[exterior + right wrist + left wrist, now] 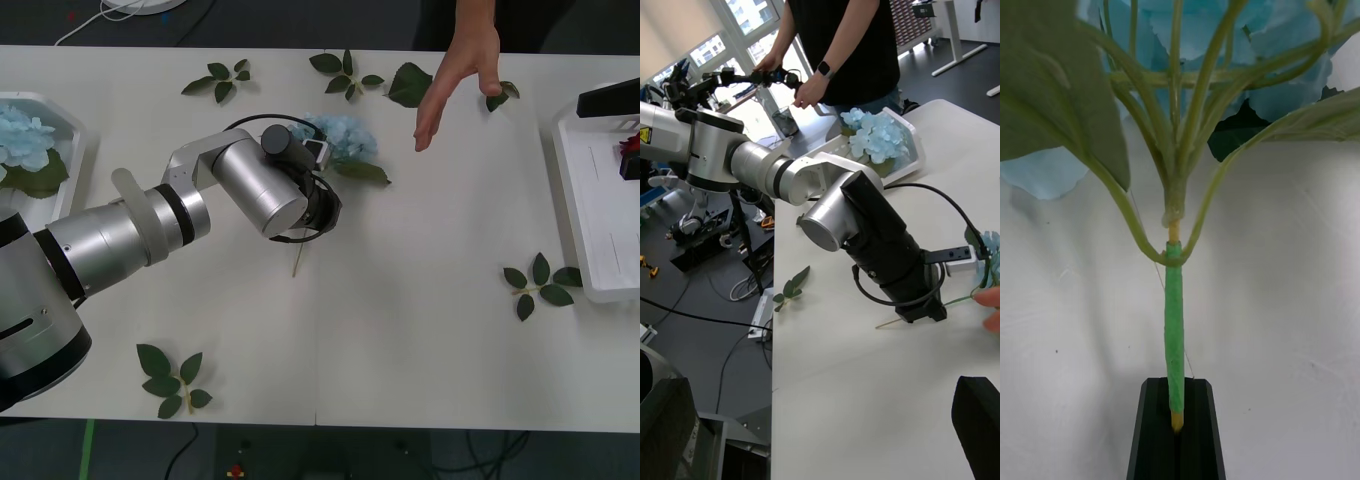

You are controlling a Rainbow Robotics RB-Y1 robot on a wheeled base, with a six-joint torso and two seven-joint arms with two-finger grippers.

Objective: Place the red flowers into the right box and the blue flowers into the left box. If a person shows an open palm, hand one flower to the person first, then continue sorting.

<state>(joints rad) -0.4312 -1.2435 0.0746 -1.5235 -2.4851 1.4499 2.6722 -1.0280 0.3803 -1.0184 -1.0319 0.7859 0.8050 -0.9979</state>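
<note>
Left end effector mid-surface, black fingers clamped on blue flower stem; person's open hand just beyond; right end effector state: cannot tell

- A pale-blue artificial hydrangea with a fluffy many-petalled head lies on the white table at mid-far centre, its broad green leaf beside the head. Its thin green stem is pinched between two closed black fingers.
- More pale-blue hydrangeas with a green leaf rest in the white shallow plastic tray at the left edge.
- A deep-red rose lies in the matching white tray at the right edge, partly hidden.
</note>
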